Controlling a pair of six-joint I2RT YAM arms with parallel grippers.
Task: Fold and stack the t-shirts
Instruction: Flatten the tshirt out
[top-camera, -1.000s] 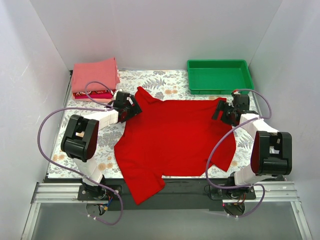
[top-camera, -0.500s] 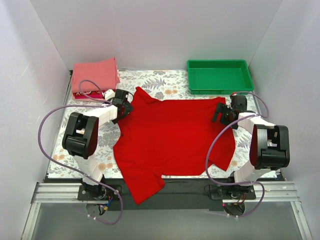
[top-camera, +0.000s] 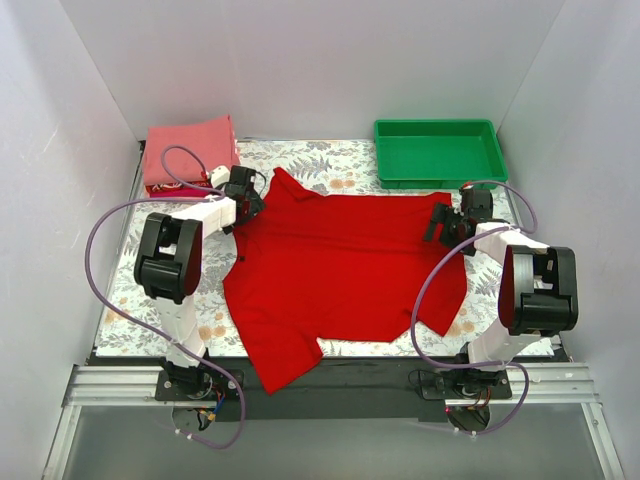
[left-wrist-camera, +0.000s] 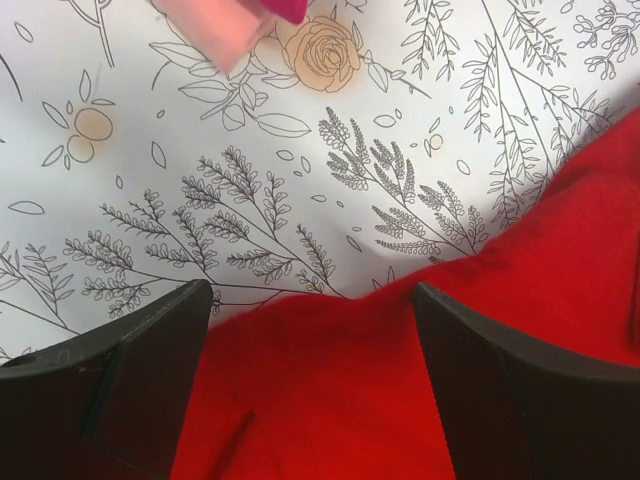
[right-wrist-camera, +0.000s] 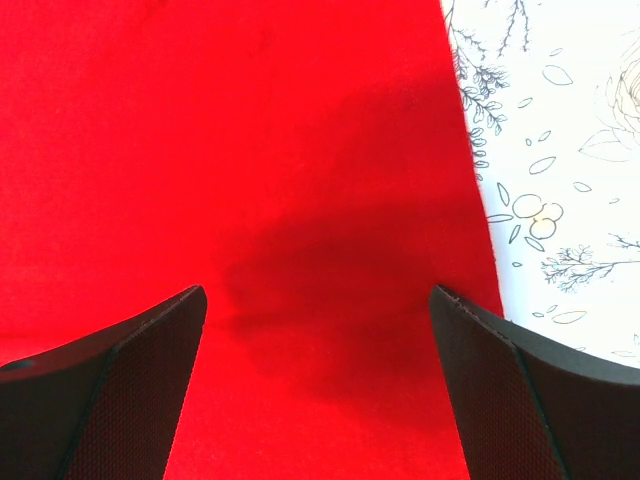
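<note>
A bright red t-shirt (top-camera: 340, 265) lies spread flat across the middle of the table. My left gripper (top-camera: 243, 196) is open at the shirt's far left corner; in the left wrist view its fingers (left-wrist-camera: 150, 370) straddle the red cloth edge (left-wrist-camera: 330, 380). My right gripper (top-camera: 450, 222) is open over the shirt's far right corner, with red cloth (right-wrist-camera: 300, 200) between and beyond its fingers (right-wrist-camera: 110, 380). A stack of folded shirts, salmon-pink on top (top-camera: 188, 150) with magenta below, sits at the far left; its pink corner (left-wrist-camera: 225, 25) shows in the left wrist view.
A green plastic tray (top-camera: 438, 152) stands at the far right. The table has a floral-patterned cover (top-camera: 125, 290). White walls enclose the left, back and right sides. A shirt sleeve hangs over the near table edge (top-camera: 285, 365).
The left gripper has moved toward the far left, drawing the shirt's left corner with it. The shirt has shifted slightly away and now has a faint crease running across it. The right gripper has barely moved.
</note>
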